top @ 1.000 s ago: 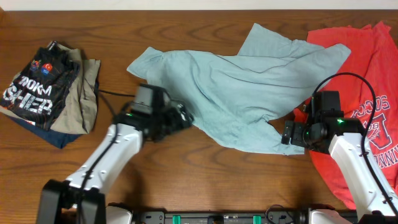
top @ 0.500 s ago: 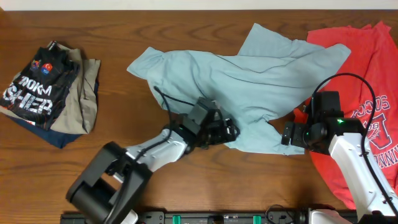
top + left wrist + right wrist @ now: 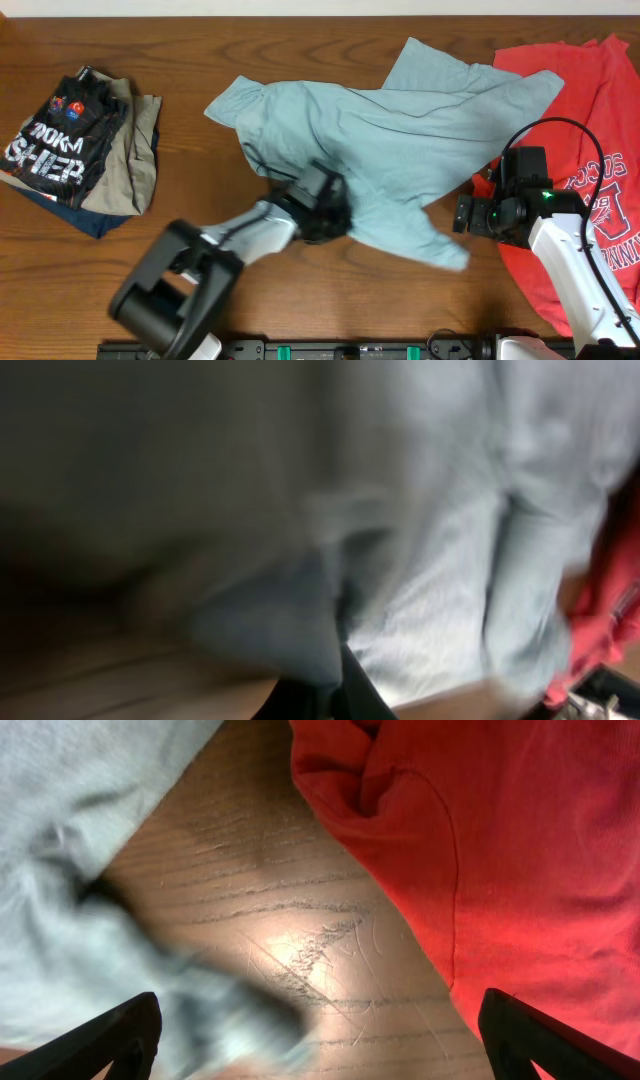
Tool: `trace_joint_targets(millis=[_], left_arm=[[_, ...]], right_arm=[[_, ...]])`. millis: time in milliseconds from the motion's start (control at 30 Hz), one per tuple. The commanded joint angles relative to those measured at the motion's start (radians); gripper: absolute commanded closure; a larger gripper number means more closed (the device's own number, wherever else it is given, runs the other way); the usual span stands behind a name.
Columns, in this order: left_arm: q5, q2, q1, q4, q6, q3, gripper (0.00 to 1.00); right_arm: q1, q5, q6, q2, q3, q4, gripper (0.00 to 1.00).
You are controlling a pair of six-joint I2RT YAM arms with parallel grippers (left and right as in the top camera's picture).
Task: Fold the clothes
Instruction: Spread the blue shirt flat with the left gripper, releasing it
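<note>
The pale blue-grey T-shirt (image 3: 400,130) lies crumpled across the middle of the table. My left gripper (image 3: 330,212) is at its near hem, shut on a fold of that cloth. In the blurred left wrist view the dark fingers (image 3: 350,695) pinch the blue-grey cloth (image 3: 450,580). The red T-shirt (image 3: 590,150) with white lettering lies at the right. My right gripper (image 3: 468,215) stands open between the two shirts. In the right wrist view it (image 3: 320,1038) is over bare wood, with blue-grey cloth (image 3: 60,840) to the left and red cloth (image 3: 500,840) to the right.
A stack of folded clothes (image 3: 75,150), topped by a black shirt with white lettering, sits at the left of the wooden table (image 3: 180,60). The red shirt reaches the table's right edge.
My left gripper swung right to the blue-grey shirt's near hem and shut on it, then drew back slightly left. The shirt's near right corner shifted. The right arm has not moved.
</note>
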Motion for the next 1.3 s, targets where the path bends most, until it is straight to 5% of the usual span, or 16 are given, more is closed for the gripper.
trace_joint_targets(millis=[0, 267, 367, 467, 933, 1267], left_arm=[[-0.069, -0.082, 0.14, -0.125, 0.154, -0.013, 0.94], [-0.146, -0.284, 0.528, -0.393, 0.278, -0.013, 0.89], [-0.077, -0.297, 0.571, -0.425, 0.279, -0.013, 0.52], [-0.071, -0.291, 0.55, -0.468, 0.279, -0.014, 0.29], [-0.188, -0.166, 0.331, -0.407, 0.272, -0.018, 0.26], [-0.124, -0.008, 0.211, -0.231, 0.138, -0.018, 0.27]], right_arm=[[-0.01, 0.0, 0.005, -0.011, 0.007, 0.0, 0.01], [-0.01, 0.0, 0.005, -0.011, 0.007, 0.008, 0.02], [-0.01, -0.001, 0.005, -0.011, 0.007, 0.008, 0.02], [-0.01, -0.001, 0.005, -0.011, 0.007, 0.007, 0.02], [-0.01, -0.001, 0.005, -0.011, 0.007, 0.006, 0.02], [-0.01, -0.001, 0.005, -0.011, 0.007, 0.008, 0.02]])
